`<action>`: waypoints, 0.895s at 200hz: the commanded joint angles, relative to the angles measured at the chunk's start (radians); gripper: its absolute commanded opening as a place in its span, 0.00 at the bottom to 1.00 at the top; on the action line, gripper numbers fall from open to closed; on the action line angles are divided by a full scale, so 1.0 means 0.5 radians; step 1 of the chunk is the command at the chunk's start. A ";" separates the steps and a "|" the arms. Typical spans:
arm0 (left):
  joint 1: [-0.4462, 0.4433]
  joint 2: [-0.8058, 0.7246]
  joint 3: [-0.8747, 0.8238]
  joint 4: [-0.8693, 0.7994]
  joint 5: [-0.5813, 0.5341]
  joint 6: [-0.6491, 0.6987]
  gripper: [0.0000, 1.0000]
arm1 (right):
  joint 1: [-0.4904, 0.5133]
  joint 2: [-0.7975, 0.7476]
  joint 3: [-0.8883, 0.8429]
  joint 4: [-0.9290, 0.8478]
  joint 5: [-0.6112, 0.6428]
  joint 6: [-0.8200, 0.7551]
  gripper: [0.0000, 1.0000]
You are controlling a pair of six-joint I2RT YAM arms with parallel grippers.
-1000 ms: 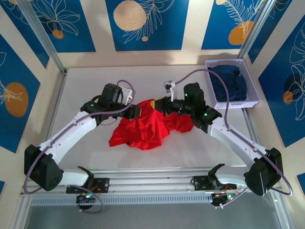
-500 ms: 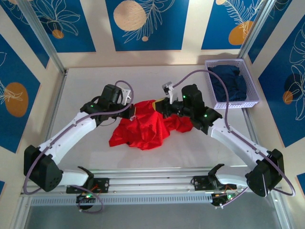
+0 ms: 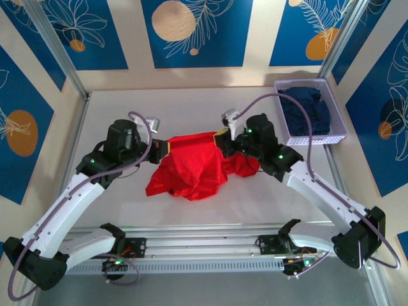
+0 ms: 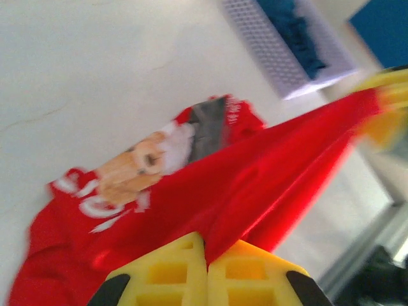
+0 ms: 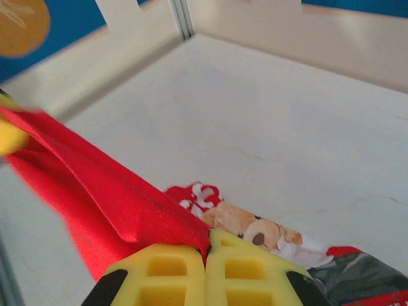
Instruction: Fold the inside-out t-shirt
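The left gripper has its yellow fingers pressed together on a fold of the t-shirt, which rises from the pinch at the bottom centre of the left wrist view. The right gripper pinches another fold of the same red cloth in the same way, at the bottom centre of its own view. Between the two pinches the cloth is pulled into a taut band that runs across the centre of the top view. Below that band the rest of the garment hangs down and lies in a crumpled heap on the white table. Both wrist views show the teddy-bear print and white lettering lying on the table beyond the band. Whether the held edge is hem, shoulder or side seam cannot be told. The step in hand seems to be opening out the bundle, with no fold made yet. The next move probably calls for the left gripper to open and close again on the cloth while the right keeps its hold and the cloth stays up, without tugging the cloth out of the right pinch. The lilac basket with the navy garment stands well apart at the upper right.
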 commanded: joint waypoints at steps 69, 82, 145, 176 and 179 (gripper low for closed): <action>0.029 0.091 -0.180 -0.054 -0.073 0.034 0.17 | -0.116 -0.035 -0.098 0.254 -0.631 0.231 0.00; 0.029 0.086 -0.187 -0.041 -0.079 0.030 0.19 | -0.119 -0.017 -0.090 0.218 -0.682 0.185 0.00; 0.029 0.108 -0.188 -0.145 -0.304 0.056 0.05 | -0.226 -0.033 -0.130 0.279 -0.932 0.280 0.00; 0.029 0.105 -0.244 -0.134 -0.251 0.079 0.05 | -0.339 -0.043 -0.182 0.434 -1.022 0.524 0.00; 0.029 0.106 -0.251 -0.125 -0.227 0.085 0.05 | -0.349 -0.042 -0.187 0.454 -1.033 0.547 0.01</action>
